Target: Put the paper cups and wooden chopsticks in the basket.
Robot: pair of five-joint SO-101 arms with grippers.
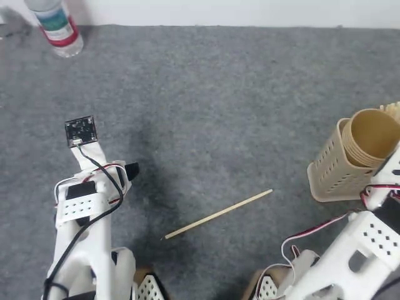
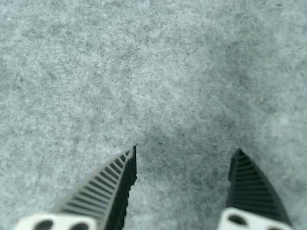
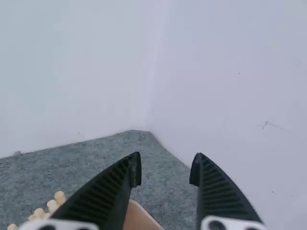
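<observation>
The left hand hangs wide open and empty over bare counter. To its right and back toward the arms' bases, one chopstick lies flat. Its long axis slants from near-left to far-right, with the near end toward the left arm, which looks the closer one. Farther right, the basket holds stacked cups. The right hand is above them, parted and empty.
</observation>
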